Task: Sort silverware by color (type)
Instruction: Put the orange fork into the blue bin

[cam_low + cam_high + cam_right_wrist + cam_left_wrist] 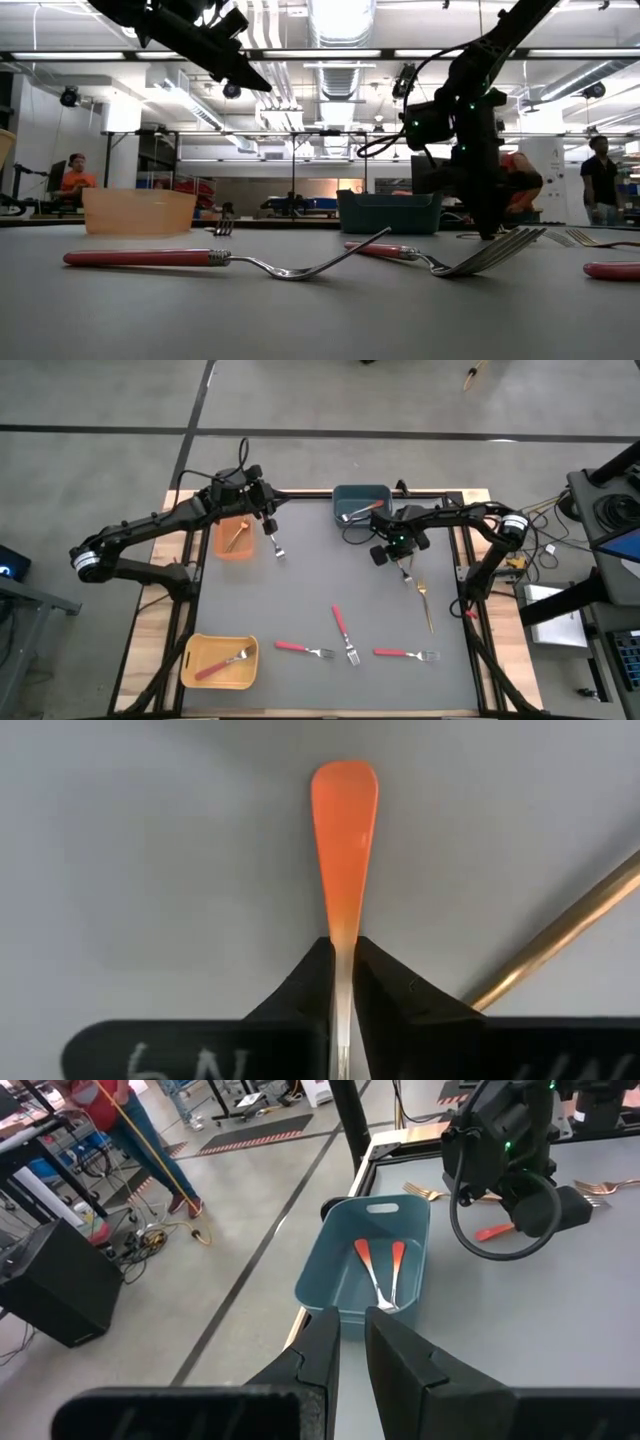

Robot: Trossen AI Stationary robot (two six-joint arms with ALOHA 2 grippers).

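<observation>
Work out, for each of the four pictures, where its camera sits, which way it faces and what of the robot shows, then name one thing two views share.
High: above, facing straight down on the table; both arms show.
Low: at table-top height, facing level across pink forks into the room; arms come from above.
Left wrist: behind the left gripper, facing the blue bin and the right arm.
Right wrist: behind the right gripper, shut on an orange fork.
Shared: high and left wrist views both show the blue bin.
</observation>
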